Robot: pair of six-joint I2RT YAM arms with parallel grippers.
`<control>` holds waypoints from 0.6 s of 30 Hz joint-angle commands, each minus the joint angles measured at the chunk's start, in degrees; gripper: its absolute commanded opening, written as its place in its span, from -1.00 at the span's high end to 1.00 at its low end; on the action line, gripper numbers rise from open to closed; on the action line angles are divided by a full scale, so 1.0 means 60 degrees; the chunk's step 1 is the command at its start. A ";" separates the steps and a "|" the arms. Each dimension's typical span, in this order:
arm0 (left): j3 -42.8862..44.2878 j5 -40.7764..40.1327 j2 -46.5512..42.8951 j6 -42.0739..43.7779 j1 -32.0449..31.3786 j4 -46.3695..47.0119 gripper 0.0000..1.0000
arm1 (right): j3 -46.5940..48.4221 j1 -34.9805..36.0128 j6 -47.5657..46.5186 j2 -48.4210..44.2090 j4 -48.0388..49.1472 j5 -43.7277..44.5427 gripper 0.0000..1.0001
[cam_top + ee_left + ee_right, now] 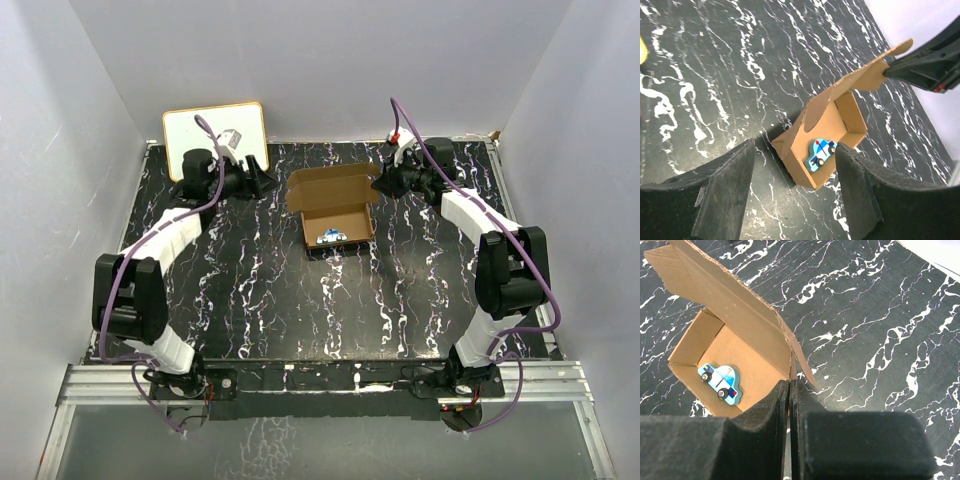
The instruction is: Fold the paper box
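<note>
We see the paper box (338, 220) near the middle of the black marbled table (260, 290), its lid raised and a blue toy car (331, 237) inside, our right gripper (789, 390) pinching the lid's side flap while our left gripper (262, 179) hangs spread wide nearby, not touching.

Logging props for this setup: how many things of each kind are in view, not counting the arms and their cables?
paper box: 1
toy car, lying inside the box: 1
white board: 1
Total: 3
</note>
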 commanded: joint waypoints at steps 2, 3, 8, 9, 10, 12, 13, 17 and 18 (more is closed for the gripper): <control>0.0771 0.2242 0.0828 0.0257 0.0012 -0.0359 -0.22 | 0.0032 0.0034 -0.0159 -0.0378 0.0703 -0.0178 0.84; 0.0849 0.2286 0.0967 0.0327 0.0010 -0.0404 -0.19 | 0.0032 0.0026 -0.0162 -0.0369 0.0703 -0.0179 0.84; 0.1095 0.2334 0.1376 0.0723 -0.0029 -0.0338 -0.14 | 0.0047 0.0029 -0.0134 -0.0344 0.0695 -0.0219 0.84; 0.1179 0.2280 0.1449 0.0812 -0.0056 -0.0389 -0.14 | 0.0058 0.0033 -0.0137 -0.0322 0.0702 -0.0224 0.85; 0.1279 0.2201 0.1543 0.0944 -0.0085 -0.0503 -0.12 | 0.0061 0.0034 -0.0120 -0.0314 0.0702 -0.0239 0.85; 0.1480 0.2104 0.1787 0.1127 -0.0161 -0.0760 -0.08 | 0.0076 0.0034 -0.0108 -0.0286 0.0703 -0.0270 0.84; 0.1567 0.2090 0.1885 0.1184 -0.0201 -0.0820 -0.06 | 0.0076 0.0028 -0.0108 -0.0277 0.0703 -0.0267 0.84; 0.1770 0.1857 0.2163 0.1383 -0.0385 -0.0958 0.03 | 0.0076 0.0029 -0.0108 -0.0284 0.0688 -0.0252 0.85; 0.1818 0.1834 0.2233 0.1420 -0.0428 -0.0999 0.05 | 0.0069 0.0026 -0.0108 -0.0284 0.0684 -0.0256 0.85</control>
